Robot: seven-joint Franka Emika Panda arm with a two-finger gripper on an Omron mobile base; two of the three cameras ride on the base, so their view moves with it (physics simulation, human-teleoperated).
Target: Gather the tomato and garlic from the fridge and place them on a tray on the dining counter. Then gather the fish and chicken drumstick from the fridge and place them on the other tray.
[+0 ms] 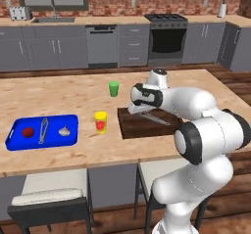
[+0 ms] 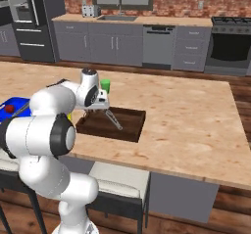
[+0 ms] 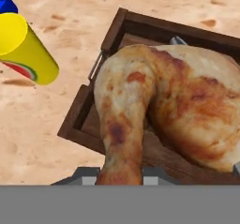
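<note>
In the hand view a browned chicken drumstick (image 3: 159, 106) hangs over the dark wooden tray (image 3: 82, 120), its thin bone end pinched in my gripper (image 3: 119, 178), which is shut on it. My gripper (image 1: 133, 106) hovers over the left part of that tray (image 1: 122, 128) on the dining counter, and it shows again (image 2: 94, 111) above the tray (image 2: 132, 130) from the right side. The blue tray (image 1: 14, 130) further left carries the tomato (image 1: 28, 131) and the garlic (image 1: 64, 130). The fish is out of view.
A yellow cup (image 1: 100, 122) stands between the two trays and a green cup (image 1: 113, 88) further back. Metal tongs (image 1: 43, 129) lie in the blue tray, another silver utensil (image 1: 158, 118) in the wooden one. Stools (image 1: 49, 189) sit under the counter's near edge.
</note>
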